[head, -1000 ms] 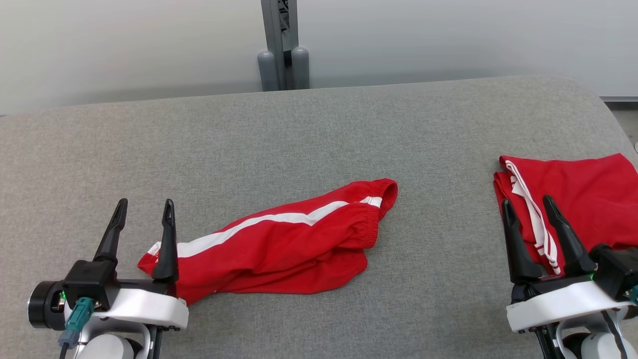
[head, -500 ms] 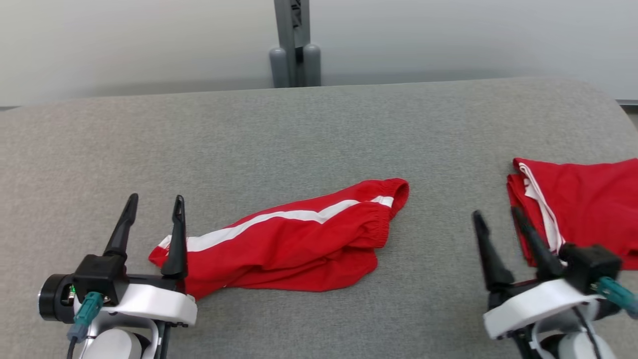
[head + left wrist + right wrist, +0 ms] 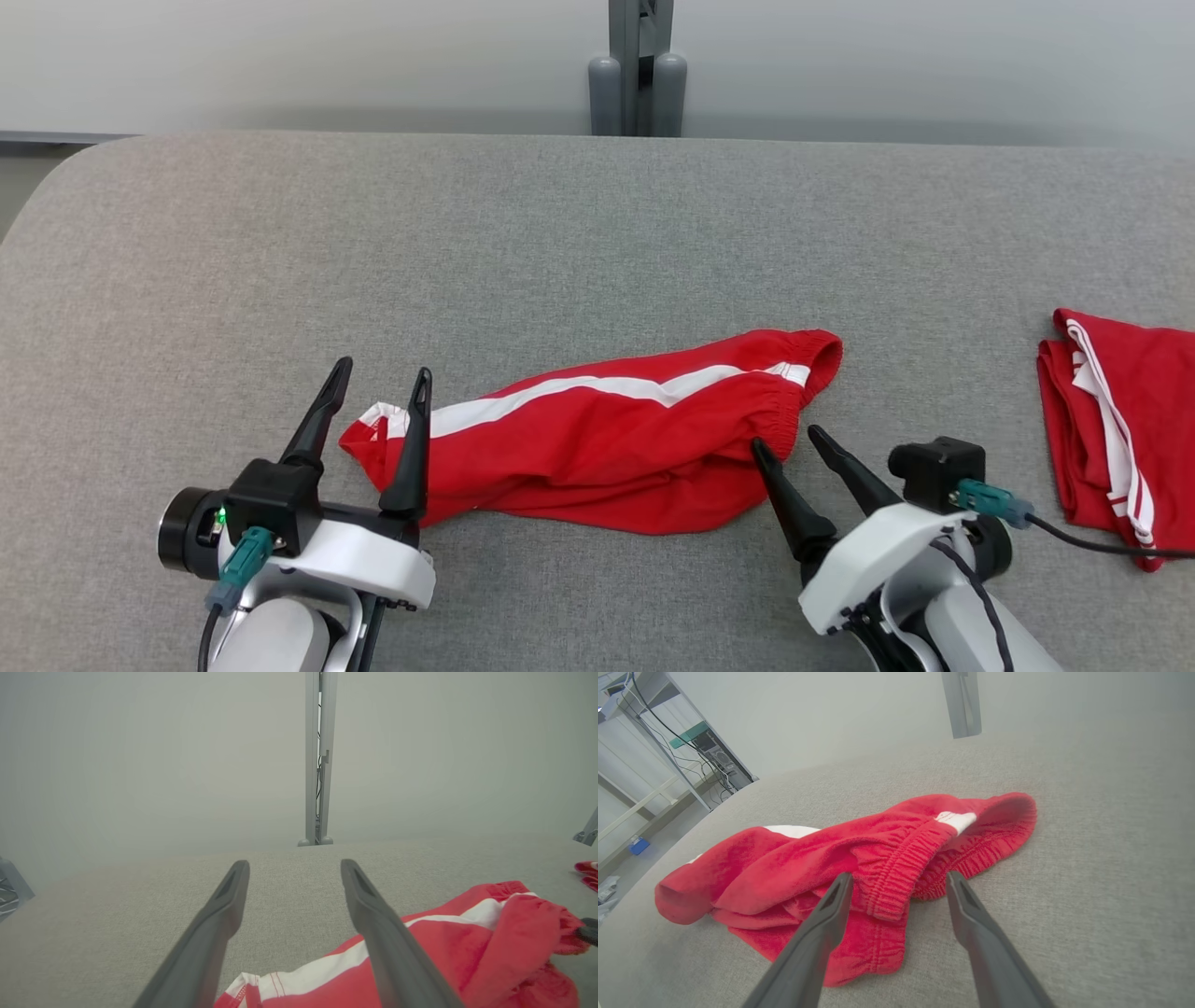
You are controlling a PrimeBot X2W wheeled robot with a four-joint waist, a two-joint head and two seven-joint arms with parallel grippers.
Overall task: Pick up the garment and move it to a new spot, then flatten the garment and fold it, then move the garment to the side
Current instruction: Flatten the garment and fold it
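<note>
Head view looks down; both wrist views skim low, sharing the garment [image 3: 607, 448].

No text, label, brand, number or sign can be read in the pictures. The red garment [image 3: 607, 448] carries a plain white stripe with no letters on it, and the grey padded surface [image 3: 560, 233] under it has no marking.

The garment [image 3: 607, 448], a pair of red shorts with a white side stripe [image 3: 597, 387], lies crumpled and unflattened on the grey table [image 3: 560, 233]. It stretches left to right, its gathered elastic waistband [image 3: 812, 359] gaping at the right end and loose folds bunched along the near edge.
</note>
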